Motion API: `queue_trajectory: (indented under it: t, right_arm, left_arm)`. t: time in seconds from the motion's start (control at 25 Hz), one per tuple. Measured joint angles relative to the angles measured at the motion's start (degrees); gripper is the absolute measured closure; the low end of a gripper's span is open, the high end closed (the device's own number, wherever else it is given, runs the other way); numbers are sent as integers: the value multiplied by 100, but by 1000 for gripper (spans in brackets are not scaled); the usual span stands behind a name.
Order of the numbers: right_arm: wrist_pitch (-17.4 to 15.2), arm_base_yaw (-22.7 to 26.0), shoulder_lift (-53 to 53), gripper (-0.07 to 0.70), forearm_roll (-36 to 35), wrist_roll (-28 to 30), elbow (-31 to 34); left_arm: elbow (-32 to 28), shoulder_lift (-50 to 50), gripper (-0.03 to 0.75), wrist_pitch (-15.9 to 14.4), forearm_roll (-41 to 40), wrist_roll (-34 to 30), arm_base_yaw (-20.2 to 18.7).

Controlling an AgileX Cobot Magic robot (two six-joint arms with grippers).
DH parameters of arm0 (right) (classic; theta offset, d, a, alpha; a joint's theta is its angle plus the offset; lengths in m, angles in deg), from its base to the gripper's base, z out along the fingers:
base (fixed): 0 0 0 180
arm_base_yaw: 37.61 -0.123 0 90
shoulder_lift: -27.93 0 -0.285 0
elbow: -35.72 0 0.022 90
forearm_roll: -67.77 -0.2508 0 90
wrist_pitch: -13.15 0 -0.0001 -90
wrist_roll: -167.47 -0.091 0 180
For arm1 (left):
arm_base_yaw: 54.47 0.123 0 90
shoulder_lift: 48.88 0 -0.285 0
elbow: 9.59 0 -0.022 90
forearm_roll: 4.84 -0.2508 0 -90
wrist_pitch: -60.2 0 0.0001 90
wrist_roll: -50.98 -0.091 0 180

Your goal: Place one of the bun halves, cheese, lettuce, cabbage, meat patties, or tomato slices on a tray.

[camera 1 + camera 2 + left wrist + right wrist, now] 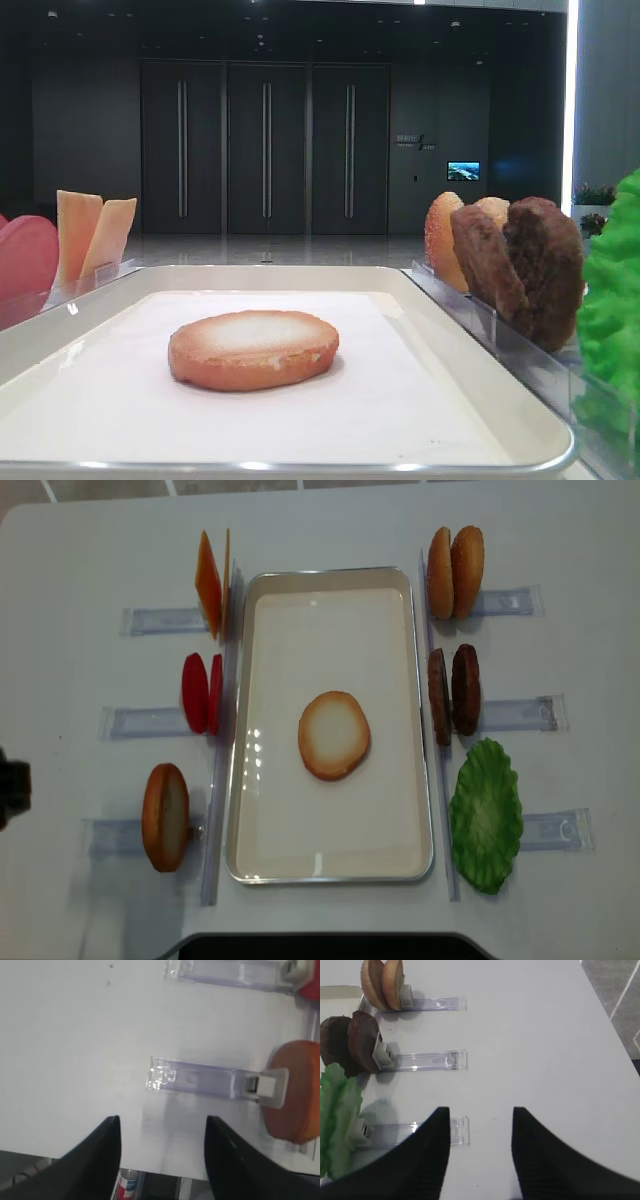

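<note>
One bun half (334, 735) lies flat mid-tray (330, 870), bare tray floor all round it. Both jaws gape over bare worktop (535, 1035), gripping nothing.

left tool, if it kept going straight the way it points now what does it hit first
Probably the clear plastic holder, lying ahead of the open left tool on the white table. Beyond it is the upright bun half. Depth is unclear, so it may pass above.

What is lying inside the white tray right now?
One bun half lies cut face up near the middle of the tray. Nothing else shows there; whatever is beneath the bun is hidden.
</note>
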Motion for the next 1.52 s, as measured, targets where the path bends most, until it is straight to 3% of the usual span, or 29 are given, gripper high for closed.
queue_trajectory:
  t: [0.2, 0.52, 1.04, 1.52]
  right_arm:
    - [0, 0, 0, 346, 0, 0, 0]
    - [0, 0, 0, 346, 0, 0, 0]
    - [0, 0, 0, 346, -12, 0, 0]
    - [0, 0, 0, 346, -13, -1, 0]
  left_arm:
    - [-408, 1089, 314, -19, 18, -39, -406]
    - [-937, 2389, 316, -47, 148, -76, -438]
    - [-963, 4378, 351, -145, 249, -122, -438]
    - [-963, 4468, 361, -152, 248, -143, -438]
